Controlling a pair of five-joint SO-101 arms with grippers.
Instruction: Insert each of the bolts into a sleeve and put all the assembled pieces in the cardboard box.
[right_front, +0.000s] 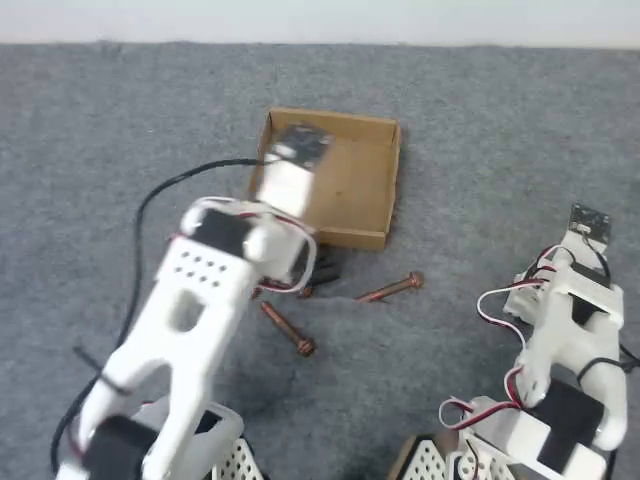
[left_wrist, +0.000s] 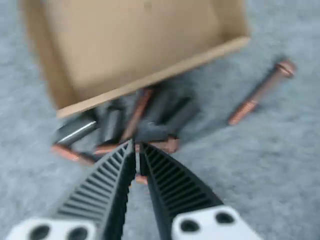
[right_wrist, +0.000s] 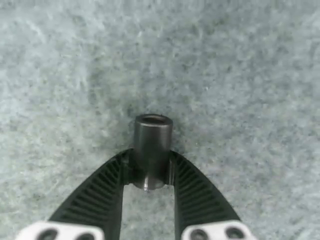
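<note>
Black sleeve (right_wrist: 152, 134) grasped in right hand (right_wrist: 150, 160), open end facing out, likely ready to take bolt. Left hand (left_wrist: 136, 146) clenched, seemingly empty, above bolt-and-sleeve pile (left_wrist: 150, 117) against cardboard box (left_wrist: 50, 80) wall. Loose bolt (left_wrist: 260, 92) on carpet nearby.

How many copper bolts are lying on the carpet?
5 clearly: one bolt alone right of the pile, another nearer the arms, three among the dark sleeves by the cardboard box. More may be hidden.
</note>
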